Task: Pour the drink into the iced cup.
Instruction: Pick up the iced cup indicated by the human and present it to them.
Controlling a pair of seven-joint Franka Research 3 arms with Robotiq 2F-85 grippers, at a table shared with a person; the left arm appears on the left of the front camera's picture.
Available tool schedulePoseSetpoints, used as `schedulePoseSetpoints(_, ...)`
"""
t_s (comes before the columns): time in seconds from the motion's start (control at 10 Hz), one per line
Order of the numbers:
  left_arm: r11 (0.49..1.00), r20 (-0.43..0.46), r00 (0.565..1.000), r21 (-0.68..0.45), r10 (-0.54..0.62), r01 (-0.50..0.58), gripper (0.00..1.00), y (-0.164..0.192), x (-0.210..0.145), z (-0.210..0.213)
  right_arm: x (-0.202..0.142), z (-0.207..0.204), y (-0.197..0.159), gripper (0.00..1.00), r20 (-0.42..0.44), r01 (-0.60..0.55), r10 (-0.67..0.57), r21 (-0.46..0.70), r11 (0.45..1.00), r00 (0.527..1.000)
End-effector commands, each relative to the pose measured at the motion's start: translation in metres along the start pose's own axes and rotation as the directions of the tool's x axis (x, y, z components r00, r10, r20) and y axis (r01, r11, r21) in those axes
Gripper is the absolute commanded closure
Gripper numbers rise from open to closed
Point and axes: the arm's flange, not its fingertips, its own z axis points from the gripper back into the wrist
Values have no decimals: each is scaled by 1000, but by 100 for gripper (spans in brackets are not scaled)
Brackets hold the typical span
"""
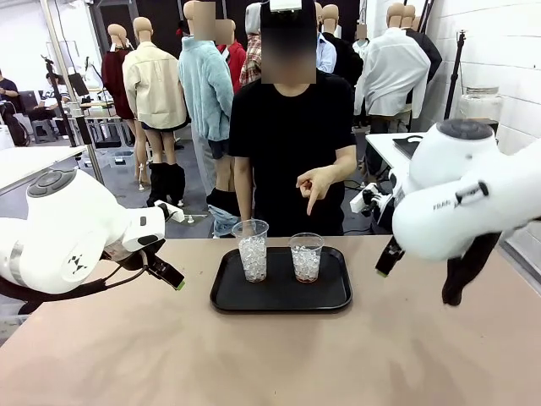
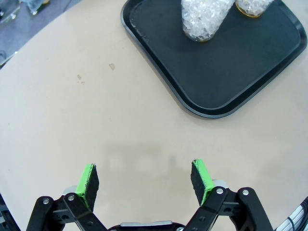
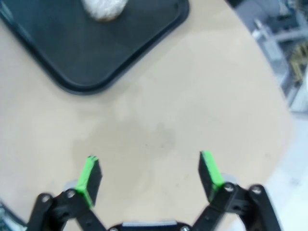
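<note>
Two clear plastic cups full of ice stand on a black tray (image 1: pixel 279 298): the left cup (image 1: pixel 251 250) and the right cup (image 1: pixel 306 257). A thin reddish layer of drink (image 1: pixel 305 277) shows at the right cup's base. The person's hand (image 1: pixel 314 182) points down at that cup. My left gripper (image 1: pixel 169 275) hangs open left of the tray, above the table. My right gripper (image 1: pixel 416 283) is open to the tray's right. The left wrist view has my left gripper (image 2: pixel 144 178) over bare table, with the tray (image 2: pixel 216 82) and both cups (image 2: pixel 204 19) ahead. In the right wrist view, my right gripper (image 3: pixel 149 175) faces the tray corner (image 3: pixel 77 72) and one cup (image 3: pixel 103 7).
The tan table (image 1: pixel 270 364) has free room in front of the tray and on both sides. The person stands at the far edge behind the tray. A white side table (image 1: pixel 397 148) stands behind on the right.
</note>
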Motion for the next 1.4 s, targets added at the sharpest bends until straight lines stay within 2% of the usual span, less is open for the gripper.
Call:
schedulePoseSetpoints(0.0, 1000, 0, 1000, 0, 2, -2, 0, 1, 0, 0, 10, 8, -41, 0, -27, -198, 200, 62, 978, 979)
schedulePoseSetpoints(0.1, 1000, 0, 1000, 0, 2, -2, 0, 1, 0, 0, 12, 6, -54, 0, -58, -285, 291, 98, 954, 955)
schedulePoseSetpoints(0.2, 1000, 0, 1000, 0, 2, -2, 0, 1, 0, 0, 13, 3, -66, 0, -14, -410, 416, 142, 901, 909)
schedulePoseSetpoints(0.4, 1000, 0, 1000, 0, 2, -2, 0, 1, 0, 0, 16, -3, -85, 0, 73, -563, 562, 207, 800, 824)
schedulePoseSetpoints(0.6, 1000, 0, 1000, 0, 2, -2, 0, 1, 0, 0, 23, -10, -95, 0, 212, -657, 622, 225, 719, 754)
schedulePoseSetpoints(0.7, 1000, 0, 1000, 0, 2, -2, 0, 1, 0, 0, 27, -19, -101, 0, 274, -673, 617, 226, 704, 738)
schedulePoseSetpoints(0.9, 1000, 0, 1000, 0, 2, -2, 0, 1, 0, 0, 38, -46, -110, 0, 306, -612, 536, 272, 743, 787)
schedulePoseSetpoints(1.0, 1000, 0, 1000, 0, 2, -2, 0, 1, 0, 0, 41, -57, -112, 0, 320, -595, 512, 270, 757, 797)
schedulePoseSetpoints(1.1, 1000, 0, 1000, 0, 2, -2, 0, 1, 0, 0, 43, -60, -110, 0, 306, -535, 460, 240, 810, 834)
schedulePoseSetpoints(1.2, 1000, 0, 1000, 0, 2, -2, 0, 1, 0, 0, 34, -43, -103, 0, 301, -613, 541, 251, 750, 785)
schedulePoseSetpoints(1.3, 1000, 0, 1000, 0, 2, -2, 0, 1, 0, 0, 34, -43, -103, 0, 301, -613, 541, 251, 750, 785)
